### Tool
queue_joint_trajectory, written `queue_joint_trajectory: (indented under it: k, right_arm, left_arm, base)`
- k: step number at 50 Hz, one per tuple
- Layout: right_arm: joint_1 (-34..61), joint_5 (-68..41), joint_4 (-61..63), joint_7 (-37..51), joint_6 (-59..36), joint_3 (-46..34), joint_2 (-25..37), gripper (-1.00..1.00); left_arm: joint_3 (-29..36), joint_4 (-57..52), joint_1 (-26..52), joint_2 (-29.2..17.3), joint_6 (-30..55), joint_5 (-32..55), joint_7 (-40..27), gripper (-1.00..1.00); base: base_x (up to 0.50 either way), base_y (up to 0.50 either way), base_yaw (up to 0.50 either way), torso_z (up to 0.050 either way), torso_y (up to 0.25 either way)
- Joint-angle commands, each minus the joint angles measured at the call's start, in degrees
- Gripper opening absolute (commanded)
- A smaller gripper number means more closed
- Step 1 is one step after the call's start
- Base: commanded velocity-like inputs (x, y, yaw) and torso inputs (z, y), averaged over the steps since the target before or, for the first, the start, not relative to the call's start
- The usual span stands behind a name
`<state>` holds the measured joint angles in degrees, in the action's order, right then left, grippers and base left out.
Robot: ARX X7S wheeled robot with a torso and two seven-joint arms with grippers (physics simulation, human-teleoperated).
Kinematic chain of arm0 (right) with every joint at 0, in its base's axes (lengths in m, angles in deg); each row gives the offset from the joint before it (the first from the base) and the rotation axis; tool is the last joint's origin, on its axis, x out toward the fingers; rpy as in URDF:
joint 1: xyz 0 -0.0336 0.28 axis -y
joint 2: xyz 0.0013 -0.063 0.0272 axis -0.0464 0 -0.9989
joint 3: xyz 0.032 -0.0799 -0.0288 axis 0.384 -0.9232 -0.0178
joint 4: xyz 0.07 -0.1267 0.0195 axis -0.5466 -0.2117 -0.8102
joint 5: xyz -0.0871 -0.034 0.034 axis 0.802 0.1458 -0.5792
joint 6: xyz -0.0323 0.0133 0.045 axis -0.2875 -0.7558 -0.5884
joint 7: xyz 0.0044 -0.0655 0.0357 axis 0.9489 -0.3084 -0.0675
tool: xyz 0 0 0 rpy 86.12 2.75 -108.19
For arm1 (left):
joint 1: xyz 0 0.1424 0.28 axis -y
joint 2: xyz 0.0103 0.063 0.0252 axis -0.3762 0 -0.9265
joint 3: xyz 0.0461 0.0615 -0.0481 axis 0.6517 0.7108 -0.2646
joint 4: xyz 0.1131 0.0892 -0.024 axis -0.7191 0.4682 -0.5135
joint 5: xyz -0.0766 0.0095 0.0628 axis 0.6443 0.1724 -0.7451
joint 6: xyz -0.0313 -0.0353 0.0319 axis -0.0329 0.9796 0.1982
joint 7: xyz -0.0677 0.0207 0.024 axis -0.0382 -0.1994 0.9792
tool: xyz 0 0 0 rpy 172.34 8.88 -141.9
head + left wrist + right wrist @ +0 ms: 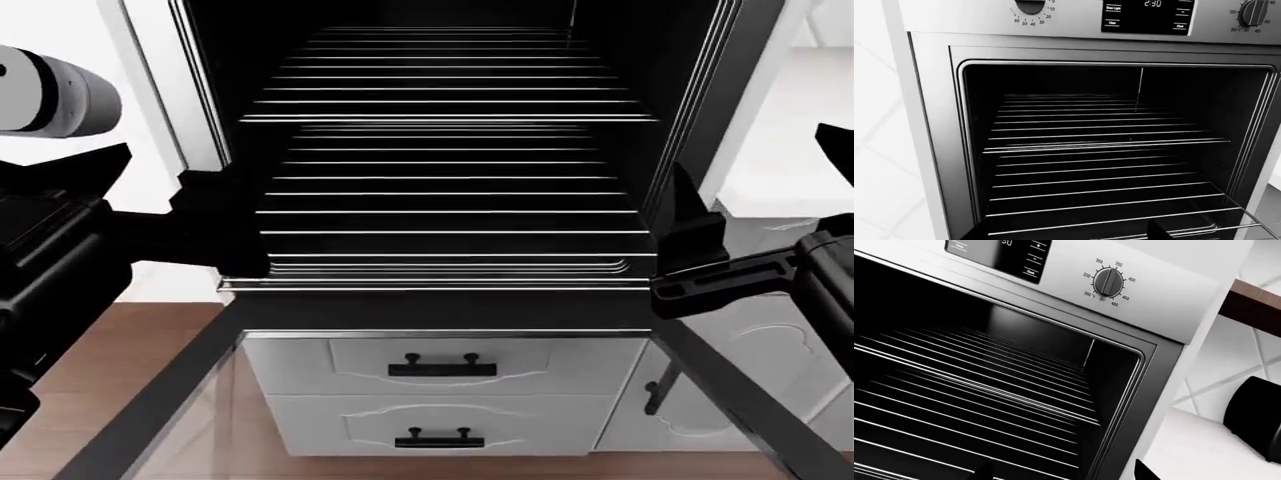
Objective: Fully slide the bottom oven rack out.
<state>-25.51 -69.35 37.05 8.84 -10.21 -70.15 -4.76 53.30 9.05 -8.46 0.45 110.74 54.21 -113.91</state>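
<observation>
Now I hover both claws at the bottom oven rack (447,235) — left claw (220,225) and right claw (687,235), spread unreadable — next, grip its front rail and pull.

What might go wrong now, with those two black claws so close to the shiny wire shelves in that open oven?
1. The left gripper sits at the front left corner of the lower silver wire rack; no grasp is visible, so a pull might slip off.
2. The right gripper hangs by the oven's right wall and could bump it.
3. The matching upper wire rack lies close above; it might get caught instead.
</observation>
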Motion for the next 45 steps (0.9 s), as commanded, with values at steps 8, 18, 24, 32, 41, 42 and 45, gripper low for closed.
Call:
queue_joint_trajectory:
  k: [8,18,24,32,41,42,45]
  right_arm:
    - [1.07,-0.02,-0.82,0.92,-0.27,-1.52,-1.1,1.0]
    - [0.35,0.25,-0.85,0.4,0.36,-0.82,-0.53,1.0]
    - [0.01,0.46,-0.68,0.29,0.53,-0.82,-0.58,1.0]
    - [-0.88,0.19,-0.89,-0.12,1.56,-0.27,-0.55,1.0]
    - [-1.04,-0.23,-2.05,-0.31,1.91,-0.39,-0.52,1.0]
    - [-0.47,-0.71,-2.3,-0.05,1.76,-0.65,-0.49,1.0]
    - [1.62,-2.21,-2.88,1.06,1.12,-1.74,-0.69,1.0]
  left_arm:
    - [0.02,0.23,-0.79,-0.72,0.0,-1.5,1.04,1.0]
    - [0.28,0.22,-0.49,-1.25,-0.53,-1.13,0.9,1.0]
    - [0.38,0.27,-1.03,-0.93,-0.53,-1.91,1.56,1.0]
    - [1.09,0.23,-1.2,-0.93,-1.02,-1.38,1.29,1.0]
    - [2.53,1.05,-0.09,-1.16,-0.76,-1.06,1.15,1.0]
    - [2.77,1.13,0.33,-1.3,-0.78,-0.79,0.91,1.0]
    - [3.01,1.38,1.62,-1.76,-1.08,-0.17,0.27,1.0]
  base:
    - [0.04,0.0,0.0,0.0,0.0]
    - [0.15,0.0,0.0,0.0,0.0]
    - [0.16,0.0,0.0,0.0,0.0]
    - [0.15,0.0,0.0,0.0,0.002]
    - [0.12,0.0,0.0,0.0,0.0]
    - [0.0,0.0,0.0,0.0,0.0]
    - [0.0,0.0,0.0,0.0,-0.123]
